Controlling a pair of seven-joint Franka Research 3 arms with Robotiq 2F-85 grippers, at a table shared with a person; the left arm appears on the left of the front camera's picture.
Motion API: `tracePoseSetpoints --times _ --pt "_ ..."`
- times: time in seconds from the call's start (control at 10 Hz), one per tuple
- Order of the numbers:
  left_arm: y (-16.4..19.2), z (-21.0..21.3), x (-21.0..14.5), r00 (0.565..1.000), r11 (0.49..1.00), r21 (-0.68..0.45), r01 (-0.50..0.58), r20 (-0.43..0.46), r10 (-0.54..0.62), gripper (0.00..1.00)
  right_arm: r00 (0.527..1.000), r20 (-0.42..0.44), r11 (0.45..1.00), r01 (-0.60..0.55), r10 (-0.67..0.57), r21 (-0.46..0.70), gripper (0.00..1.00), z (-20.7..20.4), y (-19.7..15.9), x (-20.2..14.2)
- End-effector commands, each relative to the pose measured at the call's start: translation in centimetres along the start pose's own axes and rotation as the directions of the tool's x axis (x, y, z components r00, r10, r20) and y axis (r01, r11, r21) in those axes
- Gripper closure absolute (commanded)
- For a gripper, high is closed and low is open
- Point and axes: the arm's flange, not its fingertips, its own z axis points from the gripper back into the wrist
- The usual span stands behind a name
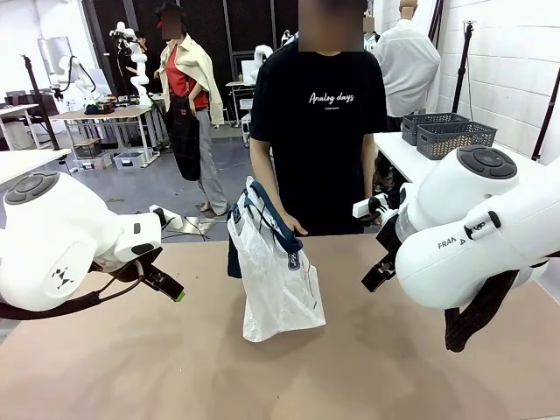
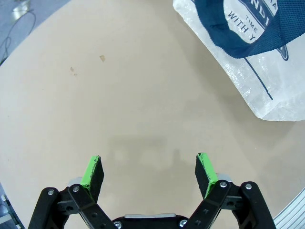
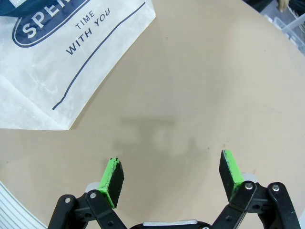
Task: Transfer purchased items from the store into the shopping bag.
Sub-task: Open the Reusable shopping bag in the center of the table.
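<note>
Shopping bag (image 1: 278, 280) stands at the middle of the table (image 1: 175, 367), towards the far edge. It is limp and translucent white, and its navy handles (image 1: 269, 217) droop over its sides, with the person's hand (image 1: 296, 229) beside it. Whether anything lies inside it, I cannot tell.

To its left, the left gripper (image 2: 150, 164) hovers over bare tabletop with its green pads spread wide and nothing between them; the bag's lower corner lies well apart from it. To the bag's right, the right gripper (image 3: 171, 167) hangs the same way, jaws wide apart and empty, near the bag's printed side but not touching it.

This looks like the start of the job: the bag is being presented and no item is in hand. The next move probably calls for an arm to fetch one of the purchased goods, close on it and carry it over the bag's mouth, which the person would need to hold open.
</note>
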Motion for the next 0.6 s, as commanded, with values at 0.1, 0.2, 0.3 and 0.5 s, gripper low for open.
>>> tracePoseSetpoints --times 0.1,0.2,0.3,0.5 --pt "0.0 0.0 0.0 1.0 1.0 0.0 0.0 0.0 0.0 0.0 1.0 0.004 0.999 0.001 -0.001 0.054 0.0 0.3 0.6 0.6" --pt "-0.3 0.8 0.7 1.0 0.999 -0.047 -0.017 0.008 0.017 0.0 1.0 0.008 0.994 0.008 -0.009 0.108 0.0 0.9 0.8 1.2" --pt "-0.5 2.0 1.5 0.999 0.997 -0.078 -0.027 0.023 0.028 0.0 1.0 0.006 0.987 0.005 -0.006 0.16 0.0 2.0 1.1 2.0" --pt "-0.4 4.3 3.5 0.998 0.992 -0.117 -0.052 0.022 0.055 0.0 1.0 -0.013 0.978 -0.002 0.005 0.207 0.0 3.8 0.9 4.5"
